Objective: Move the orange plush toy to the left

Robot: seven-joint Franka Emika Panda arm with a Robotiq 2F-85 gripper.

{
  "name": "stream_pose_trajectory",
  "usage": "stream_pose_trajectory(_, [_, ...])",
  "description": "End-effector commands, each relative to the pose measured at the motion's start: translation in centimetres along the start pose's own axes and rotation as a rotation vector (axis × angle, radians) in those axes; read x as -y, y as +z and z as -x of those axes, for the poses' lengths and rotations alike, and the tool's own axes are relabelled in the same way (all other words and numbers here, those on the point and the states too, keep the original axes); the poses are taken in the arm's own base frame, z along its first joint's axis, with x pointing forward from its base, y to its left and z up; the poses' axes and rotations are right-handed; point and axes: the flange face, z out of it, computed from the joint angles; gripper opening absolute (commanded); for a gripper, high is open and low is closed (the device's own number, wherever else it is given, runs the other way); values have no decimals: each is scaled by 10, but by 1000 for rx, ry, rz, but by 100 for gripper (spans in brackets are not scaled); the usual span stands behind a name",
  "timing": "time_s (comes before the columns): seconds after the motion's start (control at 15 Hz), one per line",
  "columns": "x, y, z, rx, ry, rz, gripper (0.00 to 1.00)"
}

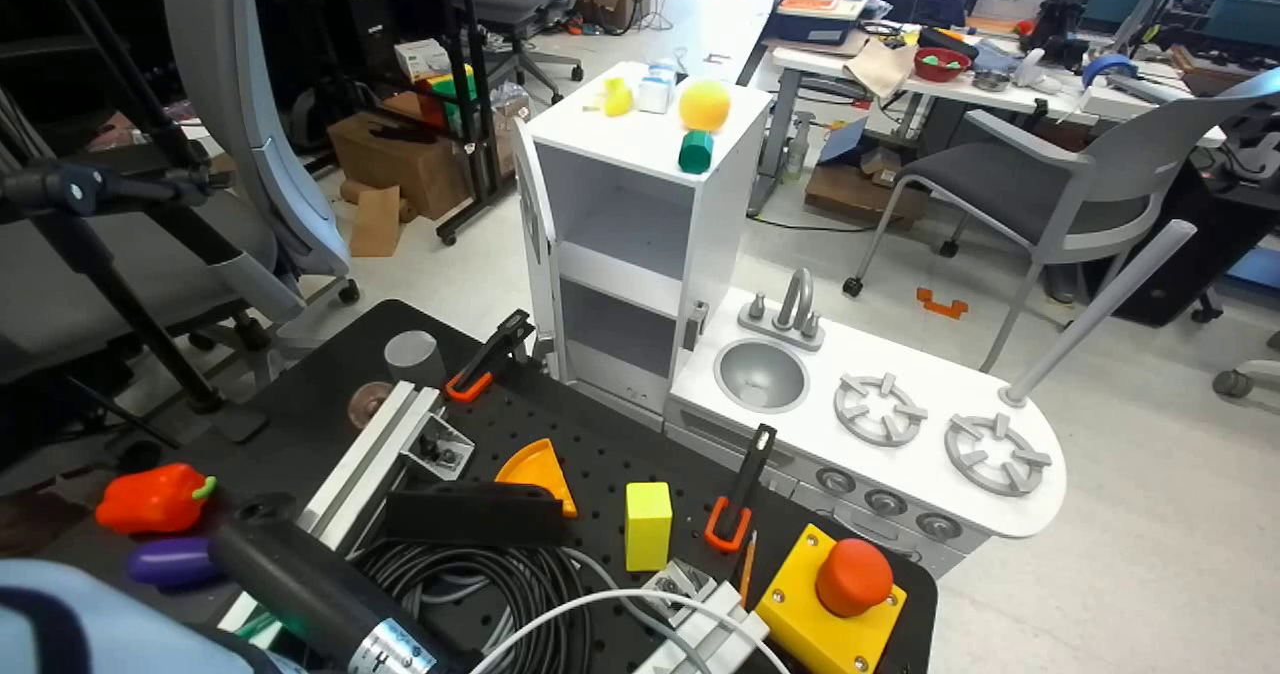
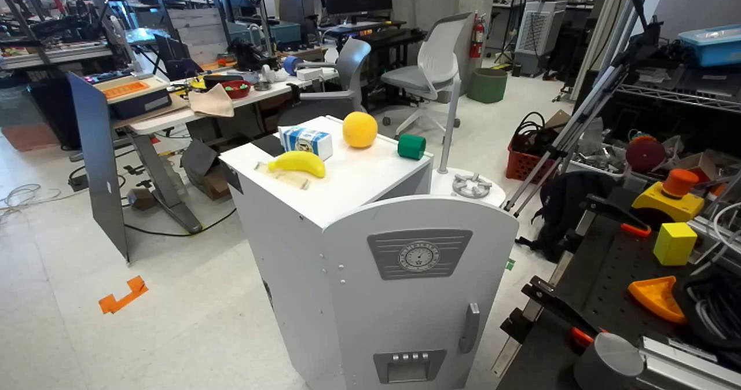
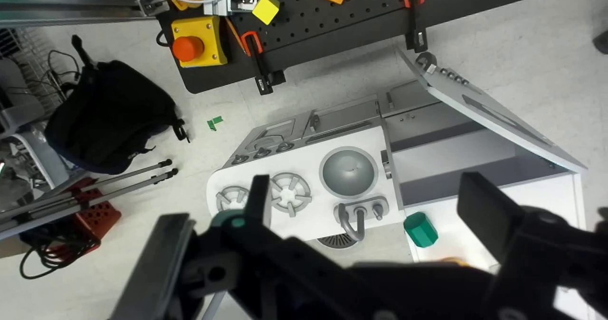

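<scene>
The orange plush toy is a round yellow-orange ball on top of the white toy cabinet; it shows in both exterior views, as the ball (image 1: 705, 106) and the ball (image 2: 359, 129). In the wrist view only a thin sliver of the toy (image 3: 455, 260) shows, the rest hidden behind the gripper body. My gripper (image 3: 364, 187) is wide open in the wrist view, with nothing between its fingers. It hangs above the toy kitchen, apart from the toy. I cannot make out the gripper in either exterior view.
A green faceted object (image 2: 411, 146) lies beside the toy near the cabinet edge. A milk carton (image 2: 307, 142) and a yellow banana (image 2: 298, 163) share the cabinet top (image 2: 347, 187). A faucet (image 1: 797, 299) and upright pole (image 1: 1100, 309) rise from the counter. The cabinet door (image 2: 428, 297) stands open.
</scene>
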Motion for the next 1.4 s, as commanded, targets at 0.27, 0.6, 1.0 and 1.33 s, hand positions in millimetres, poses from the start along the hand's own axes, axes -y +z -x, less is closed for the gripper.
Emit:
stream_pose_trajectory(0.27, [57,24,-102,191,-28,-144,100])
stream_pose_trajectory(0.6, [115,77,-177,339,47,-244,100])
stream_pose_trajectory(1.0, [160,128,-257,394,219,-382,100])
stream_pose_trajectory(1.33, [175,169,-317,369,427,-414,100])
